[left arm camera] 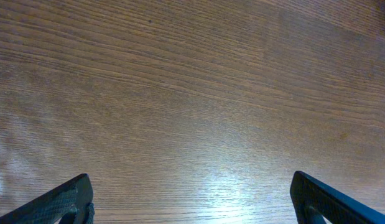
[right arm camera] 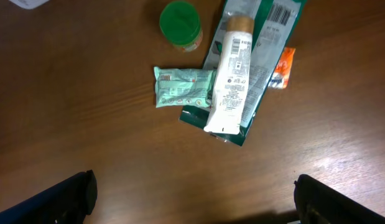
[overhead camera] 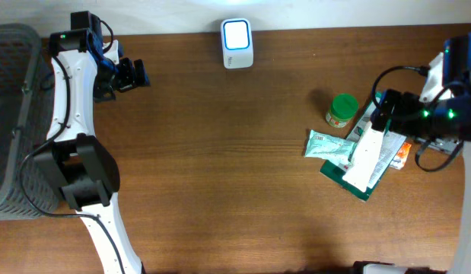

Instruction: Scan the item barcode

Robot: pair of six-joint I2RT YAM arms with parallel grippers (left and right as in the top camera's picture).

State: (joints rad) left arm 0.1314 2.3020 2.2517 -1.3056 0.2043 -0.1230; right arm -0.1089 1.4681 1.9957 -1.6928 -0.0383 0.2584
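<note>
Right tool (right arm camera: 193,198) open, white tube (right arm camera: 232,74) on green pouch (right arm camera: 270,43) beyond, untouched

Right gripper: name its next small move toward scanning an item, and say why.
Probably lower the right gripper onto the white tube and close. Its jaws stand open and empty, and the tube lies uncovered on top of the dark green pouch, so it looks the easiest item to lift toward the scanner.

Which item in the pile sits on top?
The white tube: it lies across the dark green pouch; the mint packet and orange packet lie at the pouch's sides.
</note>
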